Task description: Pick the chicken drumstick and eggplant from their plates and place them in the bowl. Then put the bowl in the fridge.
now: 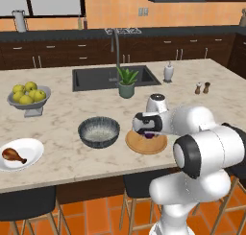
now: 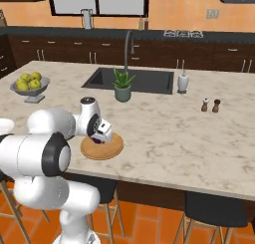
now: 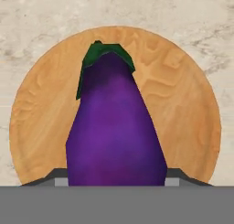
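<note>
The purple eggplant [image 3: 114, 127] lies on the tan wooden plate [image 3: 183, 104], its green cap pointing away from the hand. My gripper [image 3: 116, 179] reaches down over it, and both dark fingertips [image 3: 57, 178] press against its flanks. From the base, the gripper [image 1: 149, 132] hovers low over the wooden plate [image 1: 144, 145] near the counter's front edge, hiding most of the eggplant [image 1: 149, 135]. The dark speckled bowl [image 1: 98, 132] stands just left of that plate. Further left, the chicken drumstick [image 1: 13, 155] rests on the white plate [image 1: 31, 150]. The fridge is out of view.
A pedestal bowl of yellow-green fruit [image 1: 29, 96] stands at the back left. A potted plant [image 1: 127, 83] sits in front of the sink [image 1: 96, 78]. A soap dispenser [image 1: 168, 72] and salt and pepper shakers [image 1: 202, 88] are to the right. Stools [image 1: 26, 203] tuck under the counter.
</note>
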